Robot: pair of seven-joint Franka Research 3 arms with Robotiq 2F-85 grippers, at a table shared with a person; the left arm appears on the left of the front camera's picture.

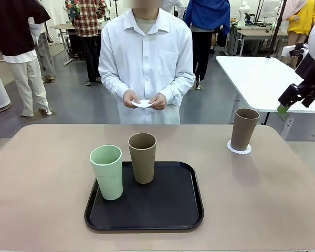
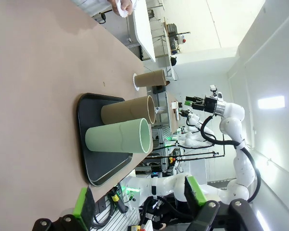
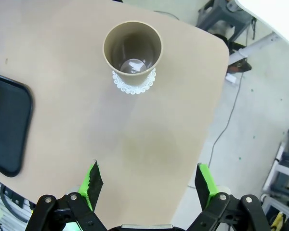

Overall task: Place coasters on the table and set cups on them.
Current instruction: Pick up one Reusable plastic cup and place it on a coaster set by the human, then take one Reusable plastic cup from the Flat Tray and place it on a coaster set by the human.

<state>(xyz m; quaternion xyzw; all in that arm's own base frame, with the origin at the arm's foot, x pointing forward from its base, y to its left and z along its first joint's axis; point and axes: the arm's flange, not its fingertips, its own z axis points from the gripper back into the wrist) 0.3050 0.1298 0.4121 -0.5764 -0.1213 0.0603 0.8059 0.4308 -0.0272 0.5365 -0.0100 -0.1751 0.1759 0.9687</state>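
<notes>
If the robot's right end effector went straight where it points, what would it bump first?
The right end effector would probably meet bare table, short of the brown cup on its coaster; depth is unclear.

The floor (image 1: 84,105) is smooth and grey. On the right side stands a white table (image 1: 262,79) with rounded corners. Farther back there are more desks (image 1: 252,34) and several people (image 1: 21,58) standing. In the right wrist view a thin cable (image 3: 226,122) lies on the floor. In the left wrist view the wall (image 2: 274,57) is white and carries a bright patch of light (image 2: 271,102).
</notes>
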